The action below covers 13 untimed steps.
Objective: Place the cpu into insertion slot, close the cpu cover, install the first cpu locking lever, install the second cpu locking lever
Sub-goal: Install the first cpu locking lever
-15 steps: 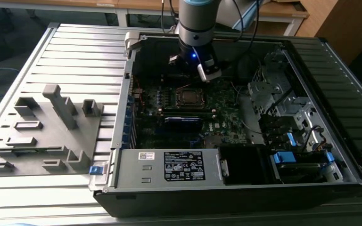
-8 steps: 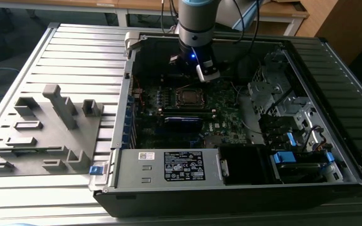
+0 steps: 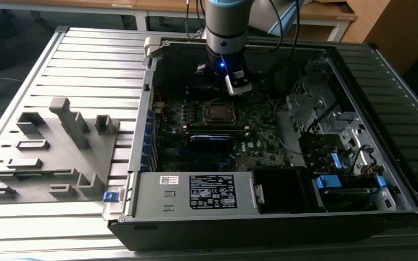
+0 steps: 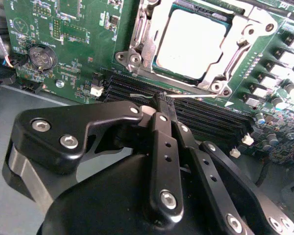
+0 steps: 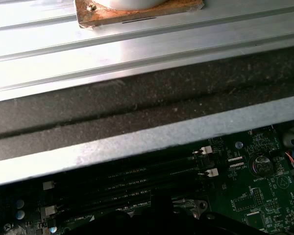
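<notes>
The cpu (image 4: 193,44) lies flat in its socket, a dull silver-grey square with a plain matte top. The cpu cover (image 4: 147,34), a thin bright metal frame, appears to be folded down around it, so the work looks to be at the lever stage. In the exterior view the socket (image 3: 216,111) sits near the middle of the open case (image 3: 143,179), with the arm at its twelve o'clock and the labelled silver-grey box (image 3: 213,191) at its six. The gripper (image 4: 162,100) has its jaws drawn together, tips meeting at a thin wire locking lever (image 4: 139,96) that runs just beside the memory slots (image 4: 210,117). Whether they pinch the wire or only bear on it I cannot tell. To do this step well, I judge the tips should stay low on the wire and follow its hinge arc, pressing steadily rather than sharply. A slip here would land on the slots or on the small parts of the green board (image 4: 63,73). The springy wire may snap back if let go before it catches.
</notes>
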### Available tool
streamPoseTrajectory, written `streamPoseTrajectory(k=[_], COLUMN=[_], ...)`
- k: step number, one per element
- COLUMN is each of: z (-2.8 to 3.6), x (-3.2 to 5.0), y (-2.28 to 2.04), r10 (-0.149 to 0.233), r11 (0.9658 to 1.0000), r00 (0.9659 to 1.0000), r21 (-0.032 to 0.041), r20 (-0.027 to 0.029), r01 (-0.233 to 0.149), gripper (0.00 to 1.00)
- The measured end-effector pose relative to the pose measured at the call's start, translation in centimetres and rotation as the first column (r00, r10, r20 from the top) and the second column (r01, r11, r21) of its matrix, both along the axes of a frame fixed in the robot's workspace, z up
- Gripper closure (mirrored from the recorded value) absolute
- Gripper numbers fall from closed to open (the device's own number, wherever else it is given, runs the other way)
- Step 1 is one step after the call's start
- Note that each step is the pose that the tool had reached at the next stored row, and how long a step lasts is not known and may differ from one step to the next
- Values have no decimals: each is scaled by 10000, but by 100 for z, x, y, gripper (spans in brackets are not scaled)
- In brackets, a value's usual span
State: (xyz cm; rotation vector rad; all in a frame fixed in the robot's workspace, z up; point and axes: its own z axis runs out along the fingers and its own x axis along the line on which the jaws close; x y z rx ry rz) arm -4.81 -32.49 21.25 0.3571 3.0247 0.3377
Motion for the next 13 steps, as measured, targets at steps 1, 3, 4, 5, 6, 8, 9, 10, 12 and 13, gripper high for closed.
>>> streamPoseTrajectory(k=[1, 3, 4, 5, 6, 8, 9, 10, 12, 13], z=[0, 0, 0, 0, -1, -4, -4, -4, -6, -6], x=[0, 0, 0, 0, 0, 0, 0, 0, 0, 0], y=[0, 0, 0, 0, 0, 0, 0, 0, 0, 0], r10=[-3, -3, -3, -4, -3, -3, -4, -4, -13, -42], r11=[10000, 10000, 10000, 10000, 10000, 10000, 10000, 10000, 10000, 10000], r00=[10000, 10000, 10000, 10000, 10000, 10000, 10000, 10000, 10000, 10000], r21=[0, 0, 0, 0, -1, 0, -1, -1, -1, 0], r20=[0, 0, 0, 0, -1, 0, 0, -1, 0, 0], r01=[3, 3, 3, 4, 3, 3, 4, 4, 13, 42], gripper=[89, 89, 89, 89, 89, 89, 89, 89, 89, 89])
